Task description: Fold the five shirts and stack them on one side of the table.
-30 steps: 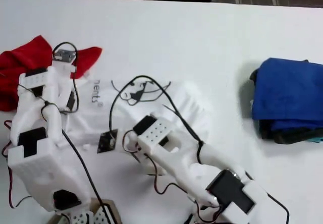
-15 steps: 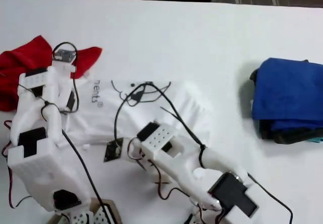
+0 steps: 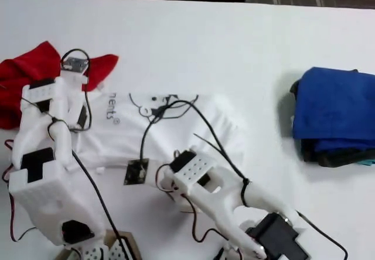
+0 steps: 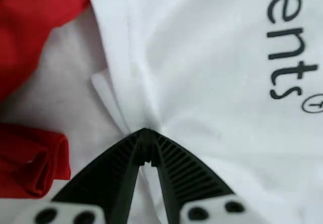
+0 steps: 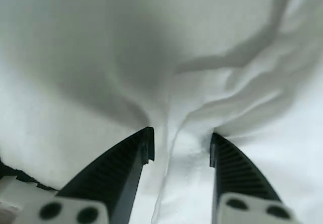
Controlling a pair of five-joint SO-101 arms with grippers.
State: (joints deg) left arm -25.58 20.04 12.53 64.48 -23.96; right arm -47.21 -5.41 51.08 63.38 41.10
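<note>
A: Where is the flat shirt?

B: The flat shirt (image 3: 220, 125) lies in the middle of the table (image 3: 234, 43), close to the side where the arms stand.

A: And the bunched shirt?

B: The bunched shirt (image 3: 23, 72) is at the left end, just beside the flat shirt.

A: Where is the folded pile?

B: The folded pile (image 3: 334, 110) sits at the right end, well apart from the other two.

A: What about the grippers?

B: The left gripper (image 4: 146, 148) pinches the flat shirt's left edge, next to the bunched shirt. The right gripper (image 5: 179, 148) is down on the near part of the flat shirt, with a fold between its spread fingers.
</note>
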